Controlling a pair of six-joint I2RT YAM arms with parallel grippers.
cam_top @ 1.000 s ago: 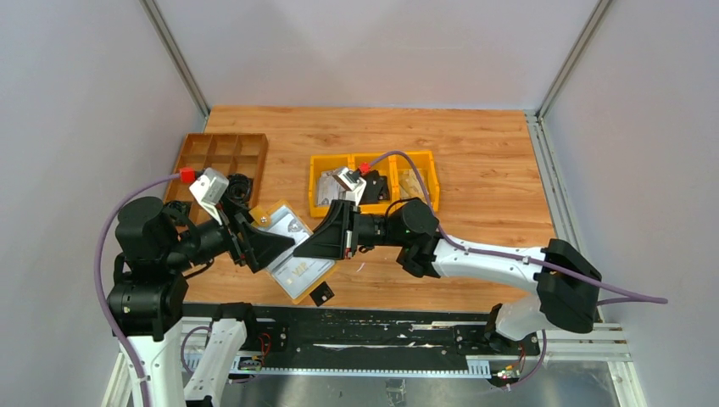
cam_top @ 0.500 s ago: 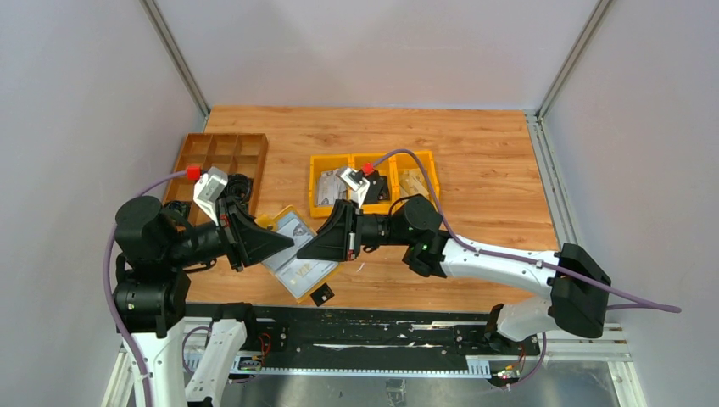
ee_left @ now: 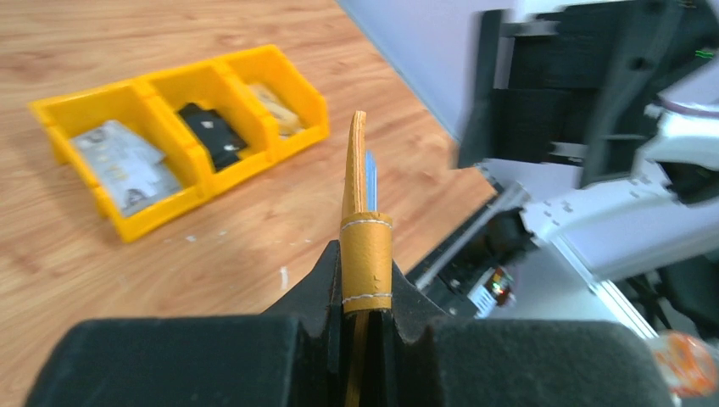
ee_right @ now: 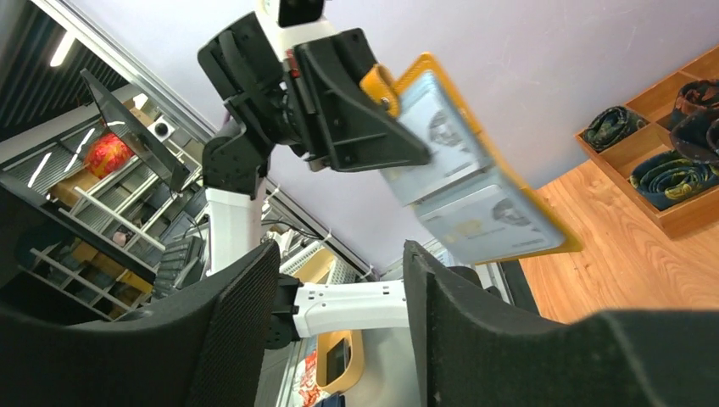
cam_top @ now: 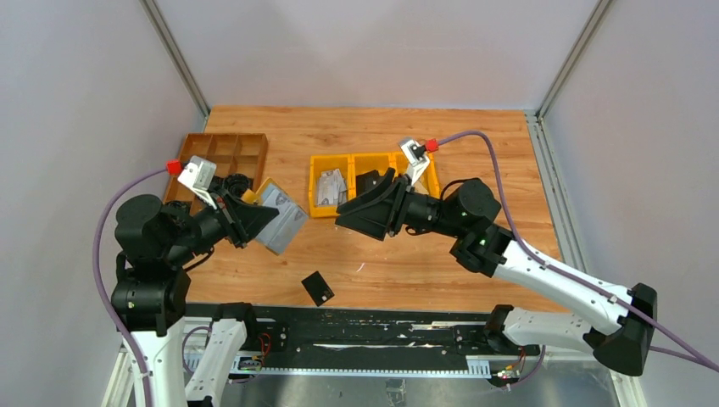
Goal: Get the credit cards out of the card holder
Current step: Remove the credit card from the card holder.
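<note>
My left hand [ee_left: 366, 275] is clamped on the one card holder [ee_left: 354, 170], held above the surface [cam_top: 475, 136], with two silvery cards [ee_right: 441, 136] in it. One black card [cam_top: 318, 288] lies below, rightward. Farther right, my right hand [ee_right: 339, 254] gapes wide, empty.

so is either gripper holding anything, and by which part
The left gripper pinches the card holder by its edge at the snap tab; the right gripper is open and holds nothing.

At left, aloft over the tabletop [cam_top: 483, 136]: card holder [cam_top: 285, 220] in left pincer [cam_top: 270, 219]. Behind it, divided tray [cam_top: 222, 138]; rightward, right pincer [cam_top: 352, 214], before bin row [cam_top: 315, 161]. Near front edge, loose card [cam_top: 317, 288].
</note>
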